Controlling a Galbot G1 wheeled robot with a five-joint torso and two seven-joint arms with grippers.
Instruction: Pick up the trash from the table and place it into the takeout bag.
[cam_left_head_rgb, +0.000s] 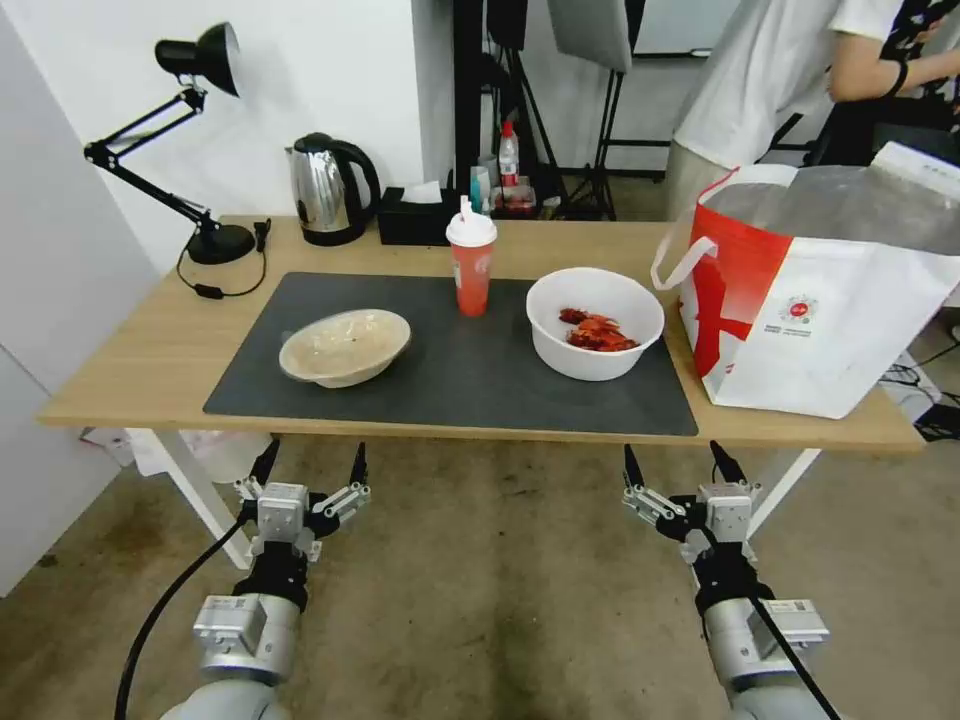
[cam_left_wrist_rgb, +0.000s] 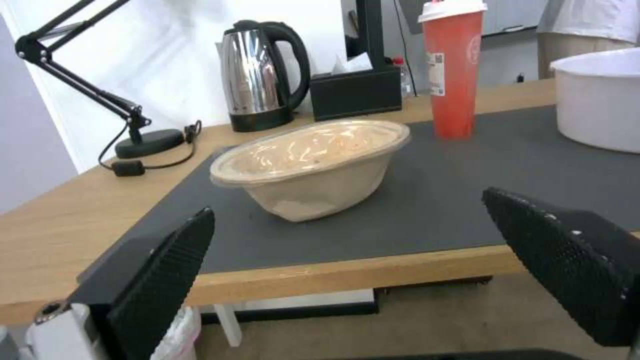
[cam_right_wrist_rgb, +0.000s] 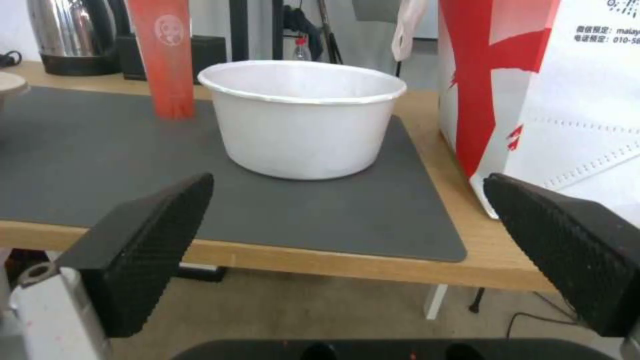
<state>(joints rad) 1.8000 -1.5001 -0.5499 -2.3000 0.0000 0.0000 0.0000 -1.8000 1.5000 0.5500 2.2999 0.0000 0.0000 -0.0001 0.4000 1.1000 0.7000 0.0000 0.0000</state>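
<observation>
left gripper (cam_left_head_rgb: 309, 470) wide, low before table (cam_left_head_rgb: 120, 370) | right gripper (cam_left_head_rgb: 680, 468) wide too | beige bowl (cam_left_head_rgb: 345, 346) light, maybe lidded; grab at rim | bag (cam_left_head_rgb: 830, 330) soft

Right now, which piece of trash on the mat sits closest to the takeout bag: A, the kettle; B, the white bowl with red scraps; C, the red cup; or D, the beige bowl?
B: the white bowl sits at the mat's right end beside the takeout bag, while the red cup and beige bowl stand farther left.
</observation>
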